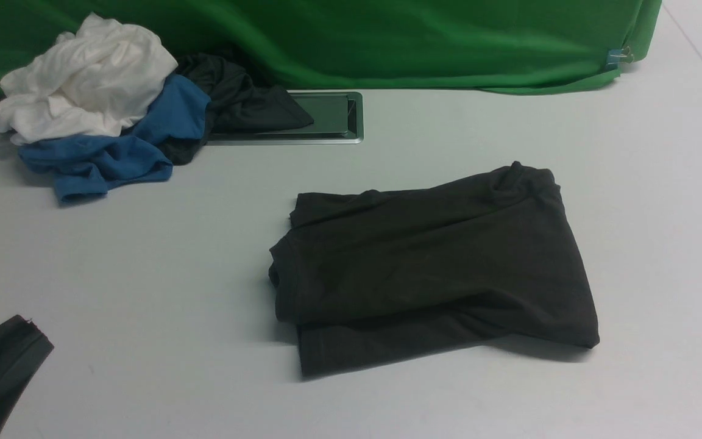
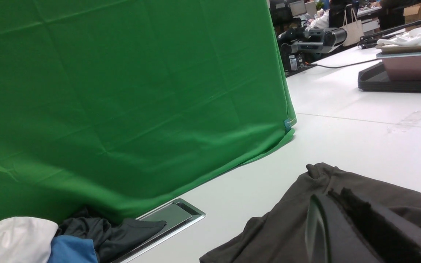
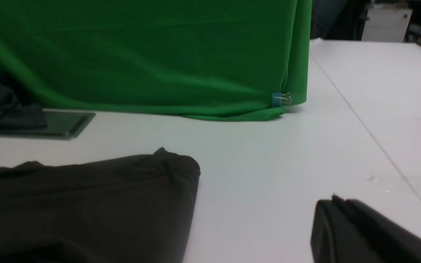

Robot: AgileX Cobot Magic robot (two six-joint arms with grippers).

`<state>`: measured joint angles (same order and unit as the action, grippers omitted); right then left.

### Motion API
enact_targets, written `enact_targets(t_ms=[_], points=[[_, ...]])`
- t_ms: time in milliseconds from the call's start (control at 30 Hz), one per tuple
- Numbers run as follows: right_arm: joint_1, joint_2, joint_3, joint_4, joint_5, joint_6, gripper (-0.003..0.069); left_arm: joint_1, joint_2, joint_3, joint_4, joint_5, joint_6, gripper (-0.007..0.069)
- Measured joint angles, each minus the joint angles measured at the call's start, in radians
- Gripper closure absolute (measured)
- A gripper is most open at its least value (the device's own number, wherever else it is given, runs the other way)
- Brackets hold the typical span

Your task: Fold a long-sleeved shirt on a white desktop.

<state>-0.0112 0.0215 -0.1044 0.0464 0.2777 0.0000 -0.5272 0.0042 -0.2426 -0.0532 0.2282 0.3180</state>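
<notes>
The long-sleeved shirt (image 1: 436, 262) lies folded into a compact dark brownish-black bundle in the middle of the white desktop (image 1: 144, 256), no logo showing. It also shows in the left wrist view (image 2: 276, 226) and the right wrist view (image 3: 86, 204). My left gripper (image 1: 28, 323) is at the near left corner, well apart from the shirt, jaws shut on nothing (image 2: 336, 193). My right gripper (image 3: 336, 200) is out of the front view; in its wrist view it is shut and empty over bare table to the right of the shirt.
A pile of a white garment (image 1: 83, 85), a blue garment (image 1: 113, 152) and a dark grey garment (image 1: 235, 97) sits at the back left, partly over the metal-framed panel (image 1: 333, 116). The green backdrop (image 1: 387, 36) runs along the back edge.
</notes>
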Motion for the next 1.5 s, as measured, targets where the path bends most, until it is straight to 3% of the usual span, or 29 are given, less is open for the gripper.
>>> enact_targets(t_ms=[133,1300,1400,1500], points=[[-0.002,-0.019,0.106,0.002,-0.049,0.032,0.0631,0.000,0.000,0.000,0.000,0.000,0.000,0.0603],[-0.005,-0.022,0.110,0.000,0.011,0.038,0.0552,0.001,0.000,0.007,0.022,-0.012,0.003,0.0603],[-0.005,-0.022,0.110,0.000,0.012,0.038,0.0545,0.056,-0.002,0.034,0.053,-0.032,0.004,0.0603],[-0.005,-0.022,0.110,0.000,0.012,0.038,0.0537,0.219,-0.006,0.076,0.015,-0.045,0.004,0.0603]])
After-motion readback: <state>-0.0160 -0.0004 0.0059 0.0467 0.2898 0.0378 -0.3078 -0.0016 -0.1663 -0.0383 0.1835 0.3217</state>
